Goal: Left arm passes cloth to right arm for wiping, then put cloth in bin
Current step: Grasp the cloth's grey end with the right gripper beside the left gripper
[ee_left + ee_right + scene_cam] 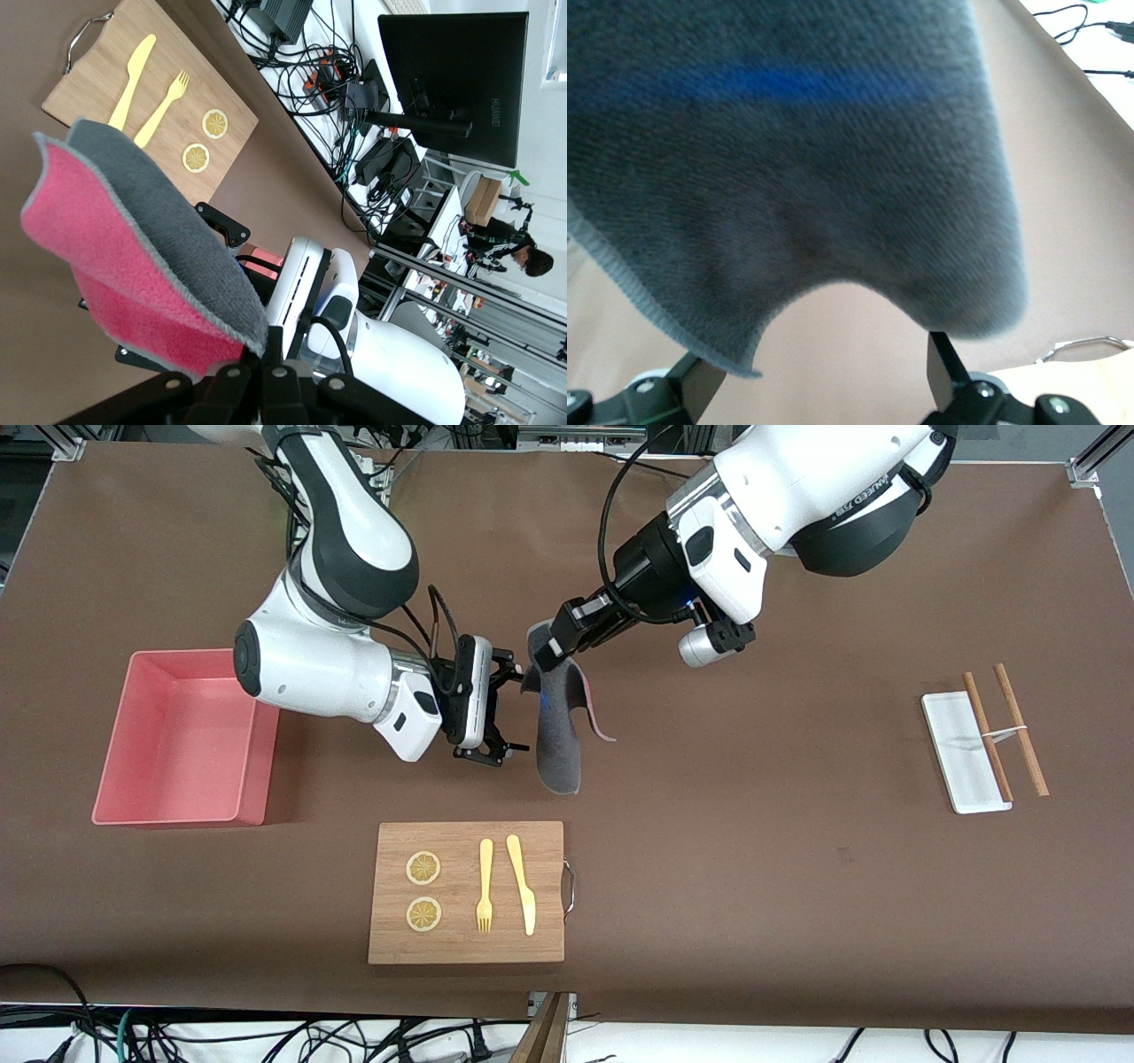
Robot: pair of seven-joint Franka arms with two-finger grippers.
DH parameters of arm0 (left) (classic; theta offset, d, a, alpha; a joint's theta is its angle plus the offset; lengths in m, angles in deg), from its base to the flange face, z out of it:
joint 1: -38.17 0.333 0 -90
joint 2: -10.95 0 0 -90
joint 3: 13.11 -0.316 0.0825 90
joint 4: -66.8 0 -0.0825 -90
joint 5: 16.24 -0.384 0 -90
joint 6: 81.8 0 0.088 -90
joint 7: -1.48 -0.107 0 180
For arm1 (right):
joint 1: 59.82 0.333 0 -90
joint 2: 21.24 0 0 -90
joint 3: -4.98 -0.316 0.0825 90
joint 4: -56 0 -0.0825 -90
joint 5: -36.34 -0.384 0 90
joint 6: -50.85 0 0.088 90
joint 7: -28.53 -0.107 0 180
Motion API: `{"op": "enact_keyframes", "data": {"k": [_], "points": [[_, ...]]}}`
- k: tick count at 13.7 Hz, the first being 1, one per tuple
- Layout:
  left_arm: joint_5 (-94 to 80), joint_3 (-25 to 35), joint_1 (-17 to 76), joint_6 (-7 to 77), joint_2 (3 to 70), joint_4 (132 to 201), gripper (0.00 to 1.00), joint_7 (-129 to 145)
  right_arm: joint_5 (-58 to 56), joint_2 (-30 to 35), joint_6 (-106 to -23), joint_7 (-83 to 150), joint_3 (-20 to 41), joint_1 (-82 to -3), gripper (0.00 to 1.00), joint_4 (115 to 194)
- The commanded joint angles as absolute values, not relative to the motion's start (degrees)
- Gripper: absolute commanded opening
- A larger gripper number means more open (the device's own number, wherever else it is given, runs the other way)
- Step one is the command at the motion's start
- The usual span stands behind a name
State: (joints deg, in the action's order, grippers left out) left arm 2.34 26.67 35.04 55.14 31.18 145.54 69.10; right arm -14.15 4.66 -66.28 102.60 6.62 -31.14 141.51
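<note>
Our left claw (pixel 554 657) pinches the magenta-and-grey cloth (pixel 560 731), hanging long-axis down over the brown desk (pixel 753 797); our right claw (pixel 507 710), spread, sits just beside it.

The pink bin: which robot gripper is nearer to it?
Right. The right gripper, open beside the hanging cloth, is just past the bin; the left gripper, holding the cloth, is farther along.

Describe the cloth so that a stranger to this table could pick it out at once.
Start at the chopping board near the front camera's edge of the brown table. Above the bare table just past it, the cloth hangs from the left claw, with the open right claw beside it. It is the only soft thing: dark grey one side, magenta-pink the other.
</note>
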Motion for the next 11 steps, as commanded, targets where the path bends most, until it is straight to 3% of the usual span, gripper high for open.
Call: {"op": "enact_keyframes", "data": {"k": [1,11], "points": [[1.95,26.79,35.18,53.90,28.45,144.94,0.00,72.41,-15.08,2.75,-64.20,100.08,6.65,-31.34,1.00,141.34],[2.30,27.83,35.26,52.94,27.13,144.94,0.00,72.41,-13.41,-0.50,-61.74,89.18,6.56,-30.81,1.00,140.90]]}}
